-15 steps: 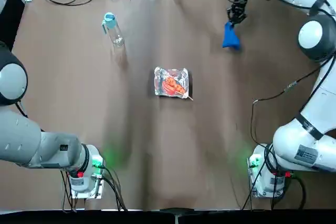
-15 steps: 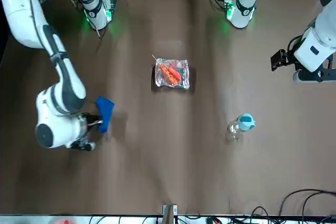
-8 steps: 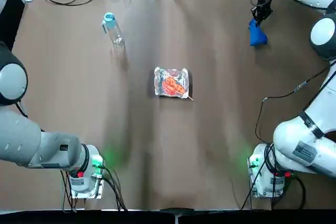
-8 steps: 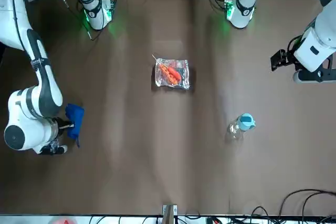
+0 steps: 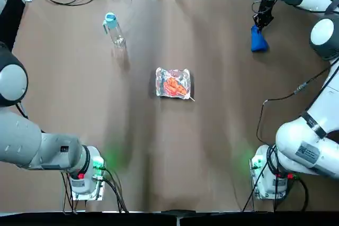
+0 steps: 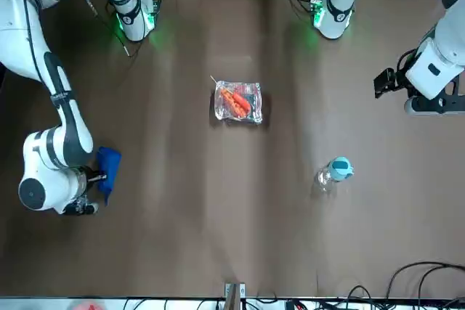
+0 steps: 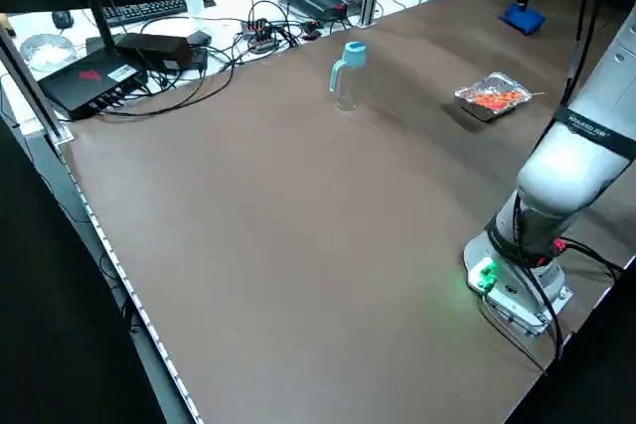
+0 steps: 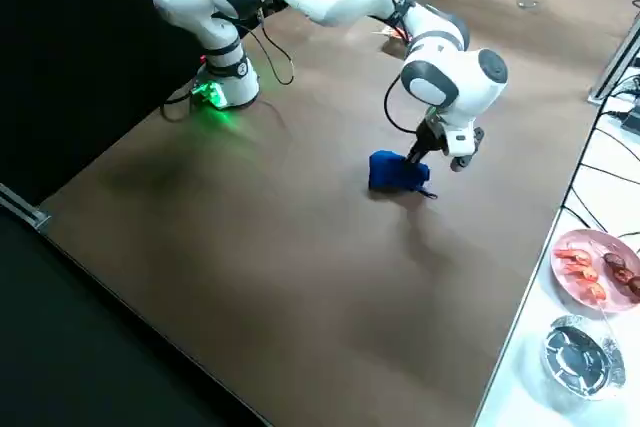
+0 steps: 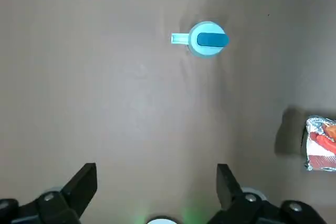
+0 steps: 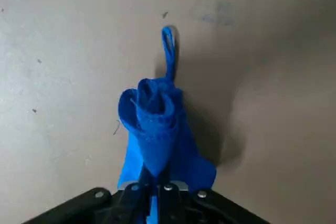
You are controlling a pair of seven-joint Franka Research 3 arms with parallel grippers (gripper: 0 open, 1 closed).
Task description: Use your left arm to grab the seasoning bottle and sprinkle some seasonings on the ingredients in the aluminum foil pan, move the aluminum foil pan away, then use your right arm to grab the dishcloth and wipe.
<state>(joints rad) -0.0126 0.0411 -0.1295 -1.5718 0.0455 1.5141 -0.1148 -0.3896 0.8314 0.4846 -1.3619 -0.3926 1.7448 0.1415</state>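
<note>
Top view: the right gripper [image 5: 261,18] is at the far right corner of the brown table [image 5: 159,146], pinching the top of the blue dishcloth [image 5: 258,41], whose lower part rests on the surface; the aluminum foil pan [image 5: 172,82] sits near the table's middle with the red-orange ingredients [image 5: 173,86] inside; the seasoning bottle [image 5: 113,28] stands upright at the far left, well apart from the pan; both arm bases show green lights at the near edge.

Front view: the right gripper [image 6: 93,177] is clamped on the dishcloth [image 6: 108,165] low at the picture's left; the foil pan [image 6: 238,102] lies centrally; the bottle [image 6: 333,173] stands toward the right; the left gripper [image 6: 380,83] hangs off at the right side, away from the bottle, and from here its fingers cannot be told apart.

Left side view: the bottle [image 7: 347,73] stands upright, light-blue cap on top; the pan [image 7: 491,96] lies to its right; the dishcloth [image 7: 522,18] is at the far corner.

Right side view: the dishcloth [image 8: 397,172] is bunched on the table beneath the right gripper [image 8: 428,154]; a pink plate of food [image 8: 594,264] sits on a white surface off the table.

Left wrist view: the left gripper [image 9: 156,182] has its two fingers spread wide with nothing between them; the bottle's cap [image 9: 207,39] is well ahead; the pan's edge [image 9: 319,145] shows at the side.

Right wrist view: the fingers are closed tight on the dishcloth [image 10: 157,124], which bulges in a roll with a small loop lying on the table.
</note>
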